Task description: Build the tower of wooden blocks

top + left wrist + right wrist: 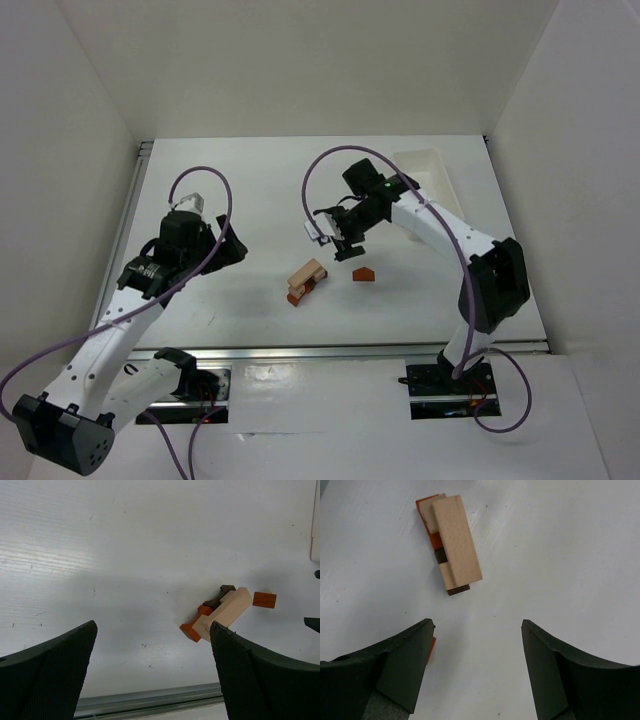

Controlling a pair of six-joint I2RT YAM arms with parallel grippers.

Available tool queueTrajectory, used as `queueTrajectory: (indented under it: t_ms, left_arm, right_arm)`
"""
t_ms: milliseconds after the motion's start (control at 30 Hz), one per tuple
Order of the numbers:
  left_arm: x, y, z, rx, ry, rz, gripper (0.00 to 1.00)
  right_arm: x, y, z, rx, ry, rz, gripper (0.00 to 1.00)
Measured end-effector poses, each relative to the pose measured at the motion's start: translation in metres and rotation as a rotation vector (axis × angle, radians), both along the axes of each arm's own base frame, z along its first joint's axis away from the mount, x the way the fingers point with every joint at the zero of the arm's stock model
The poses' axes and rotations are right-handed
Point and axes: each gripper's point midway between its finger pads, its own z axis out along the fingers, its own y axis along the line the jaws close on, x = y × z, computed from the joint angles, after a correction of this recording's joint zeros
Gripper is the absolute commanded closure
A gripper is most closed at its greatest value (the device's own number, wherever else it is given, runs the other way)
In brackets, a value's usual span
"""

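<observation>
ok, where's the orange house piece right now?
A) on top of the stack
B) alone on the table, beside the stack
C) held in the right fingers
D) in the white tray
B: the house piece lies alone, with a gap between it and the stack; the right fingers are open and hold nothing.

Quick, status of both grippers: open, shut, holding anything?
Left gripper: open, holding nothing.
Right gripper: open, holding nothing.
</observation>
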Motion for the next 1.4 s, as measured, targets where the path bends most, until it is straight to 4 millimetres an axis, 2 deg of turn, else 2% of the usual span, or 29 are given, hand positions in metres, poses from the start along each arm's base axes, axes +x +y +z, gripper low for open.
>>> queueTrajectory:
  t_ms: [100, 167, 233, 300, 367, 600, 800, 967, 1167, 1400]
  left_arm:
    - [0.0, 0.0, -0.001, 0.006, 0.004, -0.001, 0.01]
    - [0.001, 0.002, -0.001, 0.011, 0.006, 0.004, 0.01]
    - [0.002, 0.002, 0.0, 0.01, 0.002, 0.006, 0.01]
    - [0.002, 0.001, 0.0, 0.009, 0.002, 0.004, 0.01]
    - [0.003, -0.001, -0.001, 0.006, 0.008, -0.001, 0.01]
    - [0.006, -0.002, -0.013, 0.016, 0.053, -0.005, 0.01]
    - [0.006, -0.002, -0.013, 0.017, 0.052, -0.003, 0.01]
    - [0.004, -0.001, -0.01, 0.015, 0.043, -0.002, 0.01]
    - [0.0, -0.001, -0.004, 0.014, 0.02, -0.004, 0.01]
    - [0.0, 0.0, -0.004, 0.018, 0.02, 0.001, 0.01]
  right_arm:
    - [0.006, -0.012, -0.025, -0.045, 0.092, -0.052, 0.22]
    - [0.02, -0.029, -0.046, -0.08, 0.159, -0.122, 0.22]
    - [0.027, -0.041, -0.055, -0.104, 0.184, -0.165, 0.22]
    - [0.027, -0.042, -0.055, -0.102, 0.19, -0.175, 0.22]
    - [0.021, -0.035, -0.05, -0.088, 0.175, -0.151, 0.22]
    - [-0.023, 0.009, -0.033, -0.042, 0.117, 0.05, 0.22]
    - [-0.047, 0.038, -0.033, -0.03, 0.082, 0.191, 0.22]
    - [-0.065, 0.058, -0.046, -0.044, 0.084, 0.271, 0.22]
    - [-0.068, 0.072, -0.071, -0.078, 0.11, 0.304, 0.23]
    - [-0.058, 0.08, -0.08, -0.09, 0.091, 0.295, 0.23]
